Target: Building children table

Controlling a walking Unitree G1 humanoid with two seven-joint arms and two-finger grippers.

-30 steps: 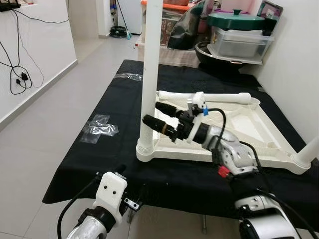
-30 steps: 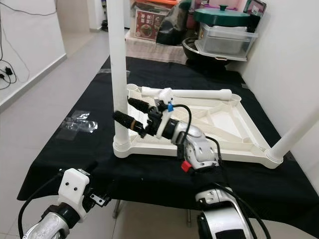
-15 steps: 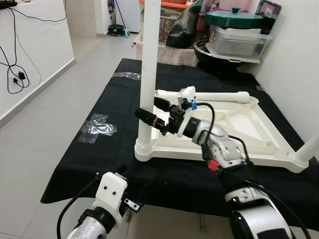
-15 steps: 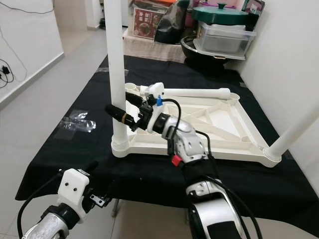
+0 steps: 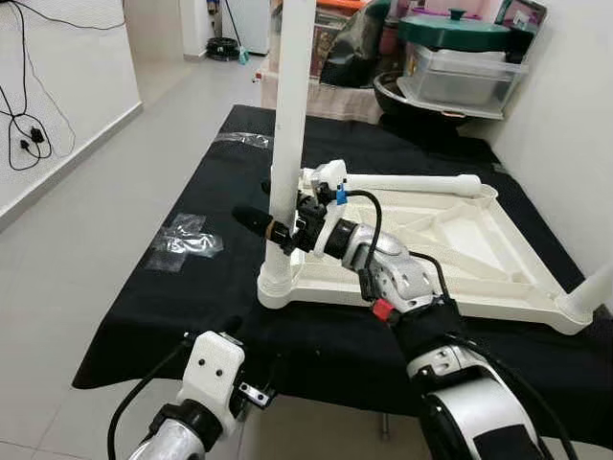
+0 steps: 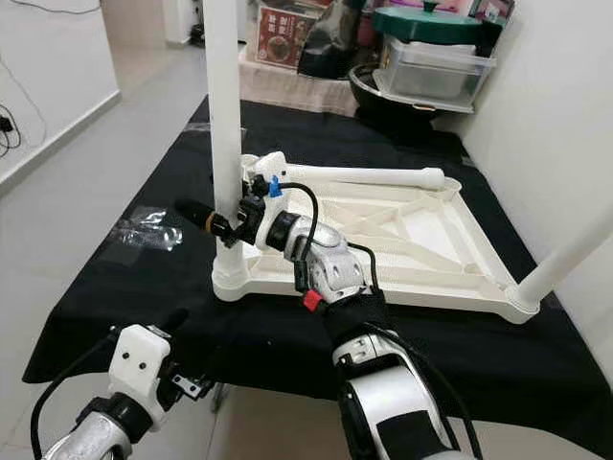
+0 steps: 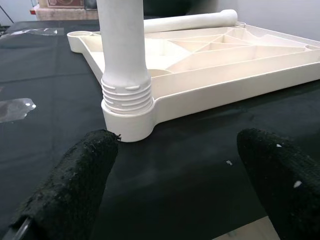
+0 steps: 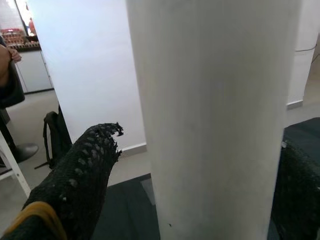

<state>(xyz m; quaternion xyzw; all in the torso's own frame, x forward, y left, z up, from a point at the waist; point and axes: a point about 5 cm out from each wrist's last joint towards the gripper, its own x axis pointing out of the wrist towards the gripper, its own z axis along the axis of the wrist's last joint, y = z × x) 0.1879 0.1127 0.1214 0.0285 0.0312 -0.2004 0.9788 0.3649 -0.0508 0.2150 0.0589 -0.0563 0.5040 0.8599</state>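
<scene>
A white children's table top (image 5: 450, 297) lies upside down on a black cloth (image 5: 192, 307). One white leg (image 5: 287, 115) stands upright in its near left corner socket (image 7: 125, 117). A loose leg (image 5: 412, 182) lies along the far edge. Another leg (image 5: 594, 287) rises from the near right corner. My right gripper (image 5: 263, 218) reaches in from the right, open, its black fingers (image 8: 75, 185) on either side of the upright leg (image 8: 210, 115), with a small gap showing. My left gripper (image 7: 175, 165) hangs low at the table's front edge, open, facing the leg's base.
Crumpled clear tape (image 5: 187, 240) lies on the cloth at the left. Storage boxes and a green-lidded pot (image 5: 460, 57) crowd the back right. A white wall (image 5: 565, 134) runs along the right. Bare tiled floor (image 5: 86, 220) stretches to the left, with cables on the left wall.
My right gripper has moved left across the table top, and its fingers now straddle the upright leg. The left arm has stayed put.
</scene>
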